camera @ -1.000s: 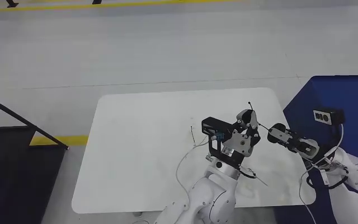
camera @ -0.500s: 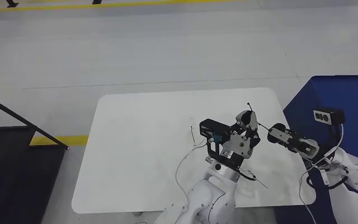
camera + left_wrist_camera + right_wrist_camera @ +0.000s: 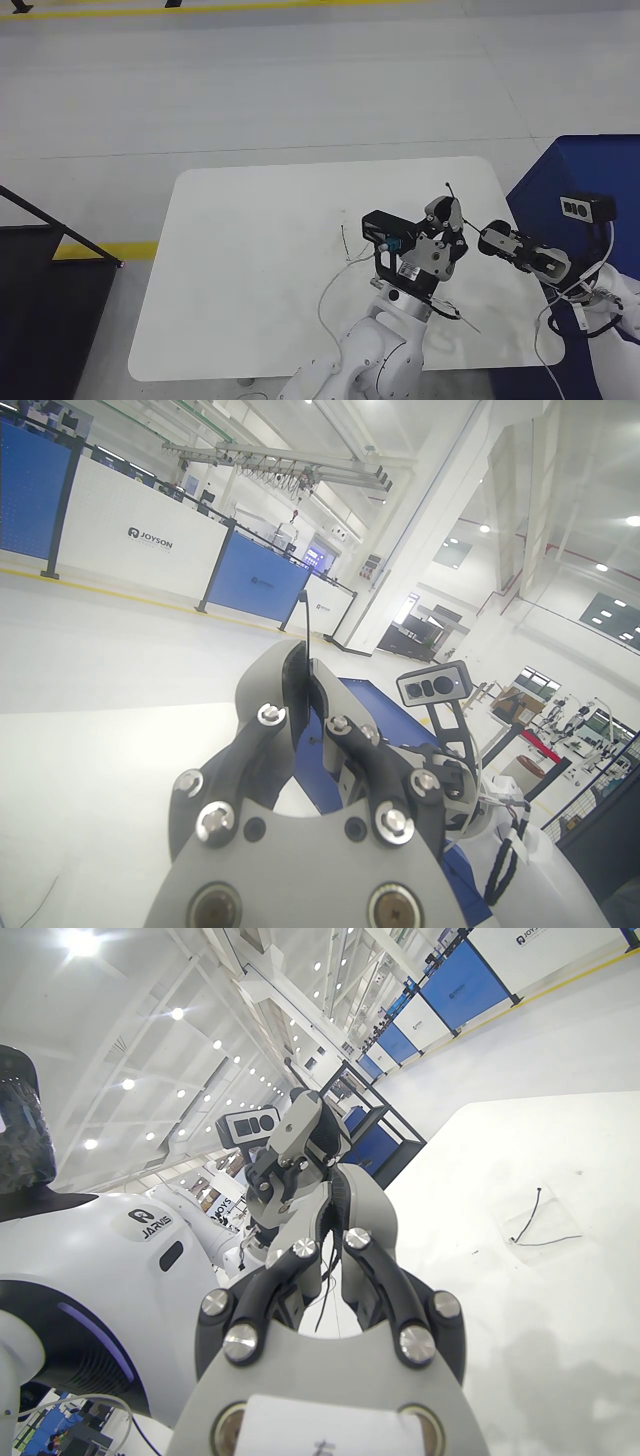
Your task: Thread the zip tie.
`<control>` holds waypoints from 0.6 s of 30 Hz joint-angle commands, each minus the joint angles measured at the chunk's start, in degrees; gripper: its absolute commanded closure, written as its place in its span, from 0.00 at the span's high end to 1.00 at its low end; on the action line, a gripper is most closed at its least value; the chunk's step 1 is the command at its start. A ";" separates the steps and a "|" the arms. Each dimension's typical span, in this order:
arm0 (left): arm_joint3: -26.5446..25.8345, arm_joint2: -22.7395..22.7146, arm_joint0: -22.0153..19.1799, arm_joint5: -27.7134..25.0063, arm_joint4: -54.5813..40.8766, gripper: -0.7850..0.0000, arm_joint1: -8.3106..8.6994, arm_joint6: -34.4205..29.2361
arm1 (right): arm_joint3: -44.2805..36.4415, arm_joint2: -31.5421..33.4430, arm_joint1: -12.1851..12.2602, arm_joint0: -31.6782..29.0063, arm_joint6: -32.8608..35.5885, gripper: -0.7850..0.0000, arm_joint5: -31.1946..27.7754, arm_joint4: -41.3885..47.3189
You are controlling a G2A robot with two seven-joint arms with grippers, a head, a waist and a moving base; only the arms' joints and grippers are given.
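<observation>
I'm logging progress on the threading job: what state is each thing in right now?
black plastic zip tie: upright, head free, not yet threaded.
left gripper: shut on the zip tie below its head.
right gripper: shut, apparently on the same tie's tail.
spare black zip ties: lying loose on a clear sheet on the white table.

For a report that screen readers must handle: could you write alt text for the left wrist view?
The left end effector is shut on a black zip tie that sticks out beyond its tips, head at the far end. Behind it are a white table and the other arm's wrist camera.
</observation>
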 commanded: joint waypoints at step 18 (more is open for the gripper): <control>-0.84 -0.47 0.25 -0.32 -0.53 0.00 0.04 0.43 | 0.00 0.00 0.00 0.00 0.00 0.00 0.00 0.00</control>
